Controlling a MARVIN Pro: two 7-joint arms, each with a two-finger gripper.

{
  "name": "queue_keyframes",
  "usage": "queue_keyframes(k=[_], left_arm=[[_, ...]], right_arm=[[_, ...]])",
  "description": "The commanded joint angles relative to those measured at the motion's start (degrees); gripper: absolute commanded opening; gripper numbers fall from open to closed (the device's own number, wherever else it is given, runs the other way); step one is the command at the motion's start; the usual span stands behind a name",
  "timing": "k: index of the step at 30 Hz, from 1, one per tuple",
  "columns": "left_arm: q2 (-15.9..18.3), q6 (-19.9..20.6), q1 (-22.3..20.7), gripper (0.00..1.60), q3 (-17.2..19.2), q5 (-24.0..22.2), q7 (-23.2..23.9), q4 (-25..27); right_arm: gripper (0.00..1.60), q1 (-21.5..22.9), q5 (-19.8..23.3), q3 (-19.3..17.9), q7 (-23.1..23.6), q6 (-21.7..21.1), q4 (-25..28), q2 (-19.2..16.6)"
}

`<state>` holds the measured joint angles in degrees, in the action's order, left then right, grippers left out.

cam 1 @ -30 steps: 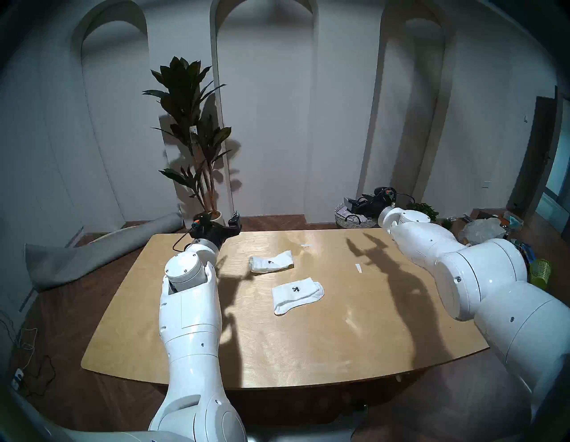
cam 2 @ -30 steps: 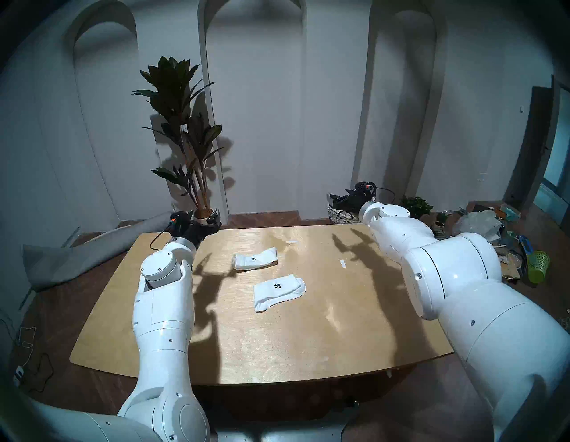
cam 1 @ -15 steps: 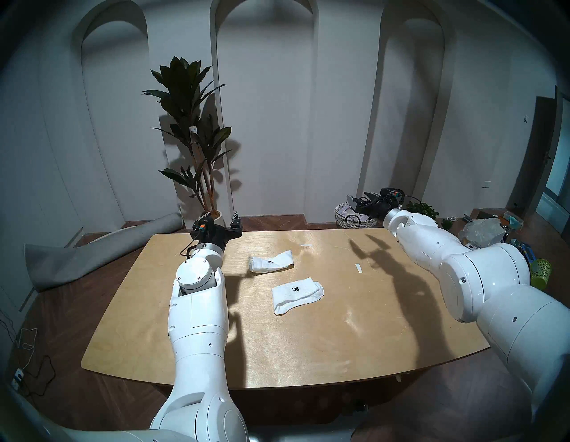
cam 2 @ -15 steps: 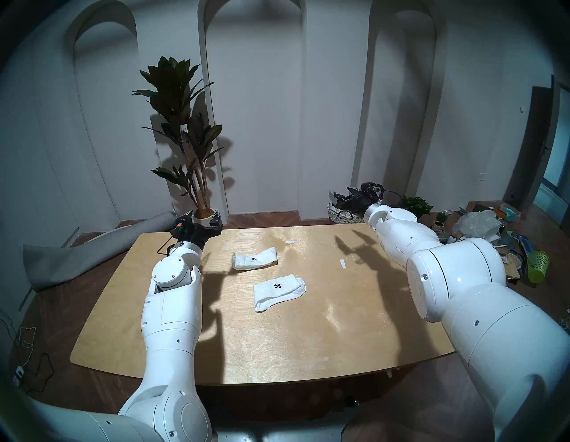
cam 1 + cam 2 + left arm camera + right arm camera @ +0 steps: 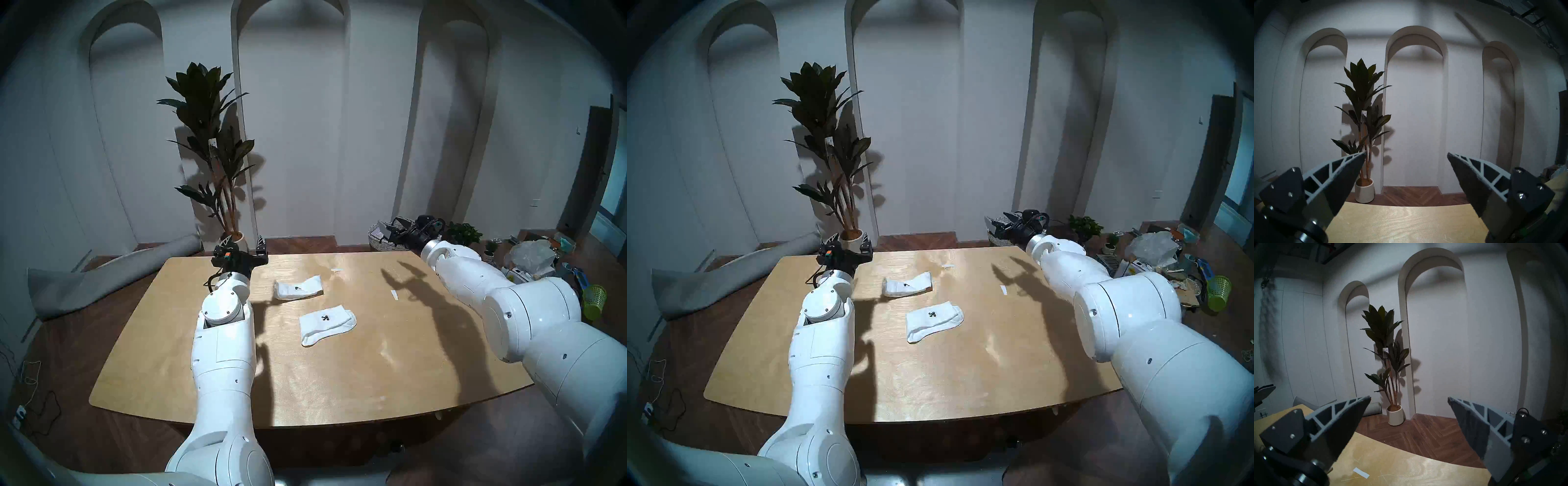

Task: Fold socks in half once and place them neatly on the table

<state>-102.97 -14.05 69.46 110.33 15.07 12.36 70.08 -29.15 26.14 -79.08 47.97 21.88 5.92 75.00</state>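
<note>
left gripper (image 5: 243, 241): hanging over the far-left corner of the table, pointing out at the wall. Jaws spread wide with nothing in them; the left wrist view (image 5: 1406, 153) shows only air and the room between the fingers.
potted plant (image 5: 212, 142): on the floor behind that corner, in a pale pot against the arched wall.
table (image 5: 339, 383): big light plywood top, rounded corners, arm shadows all over it.
far sock (image 5: 298, 288): folded over, lying flat toward the back of the table, a bit right of the left arm. Small black logo facing up.
near sock (image 5: 327, 324): also folded, just in front of the far one and slightly to the right. The two are close but not touching, and neither gripper is anywhere near them.
paper strips: one small white strip (image 5: 336, 270) near the far edge, another (image 5: 394, 294) further right.
right gripper (image 5: 390, 228): past the far-right corner, in front of a woven basket (image 5: 378, 239) on the floor. Jaws wide apart and empty here too, clear in the right wrist view (image 5: 1409, 397).
</note>
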Motion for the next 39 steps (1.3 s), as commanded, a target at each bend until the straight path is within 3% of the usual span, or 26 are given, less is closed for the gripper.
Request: queue_keyframes(k=[1, 9, 21, 39], left_arm=[[0.14, -3.55, -1.68, 1.6, -0.88, 0.64, -1.05, 0.13], [0.45, -6.57, -1.2, 1.6, -1.45, 1.6, -2.37, -1.26], [0.91, -11.08, -0.89, 1.6, -2.03, 2.91, -4.46, -3.36], [1.29, -16.18, -1.24, 1.6, -2.59, 4.16, -7.26, -5.83]], right_arm=[[1.6, 0.58, 0.9, -0.9, 2.45, 3.32, 2.02, -0.17], [1.6, -0.32, 1.08, -1.59, 3.3, 6.71, 2.52, -0.15], [1.6, -1.12, 1.39, -2.89, 1.04, 10.84, 2.22, -1.04], [1.6, -1.88, 2.62, -5.19, -2.03, 13.79, 2.01, -0.16]])
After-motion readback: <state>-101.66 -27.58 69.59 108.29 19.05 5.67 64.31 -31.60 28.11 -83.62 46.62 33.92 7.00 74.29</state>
